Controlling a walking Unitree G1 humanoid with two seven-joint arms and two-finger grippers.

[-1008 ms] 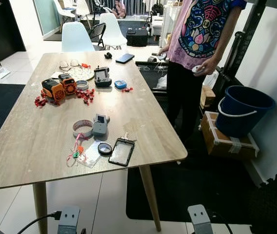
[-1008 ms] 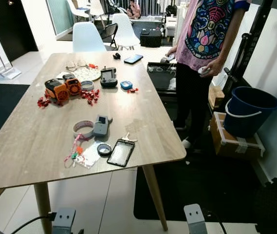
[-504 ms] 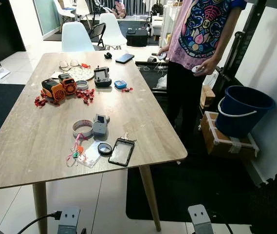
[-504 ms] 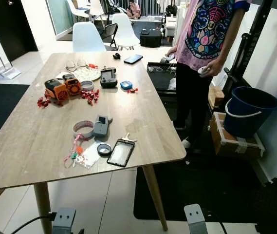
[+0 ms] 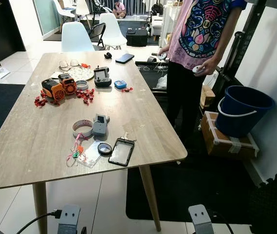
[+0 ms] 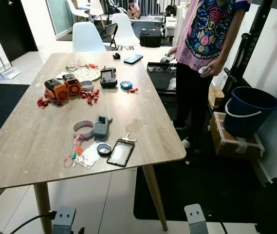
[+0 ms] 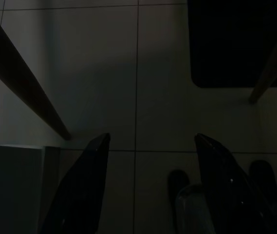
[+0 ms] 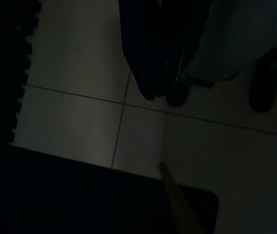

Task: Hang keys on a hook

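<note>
A small bunch of silver keys (image 5: 126,137) lies on the wooden table (image 5: 143,112) near its front edge, touching the top of a black card holder (image 5: 121,151). A second bunch with coloured tags (image 5: 76,152) lies a little to the left, by a clear sleeve. My left gripper (image 7: 150,146) hangs low over the tiled floor beside a table leg, its two fingers spread open and holding nothing. My right gripper (image 8: 153,92) also hangs over the dim floor tiles, with its fingers pressed together and nothing between them.
A tape roll (image 5: 82,127), a grey device (image 5: 99,125), orange toys (image 5: 59,87), a controller (image 5: 101,77) and a phone (image 5: 124,58) lie on the table. A person (image 5: 201,44) stands at its right side. A blue bucket (image 5: 243,109) sits on a cardboard box.
</note>
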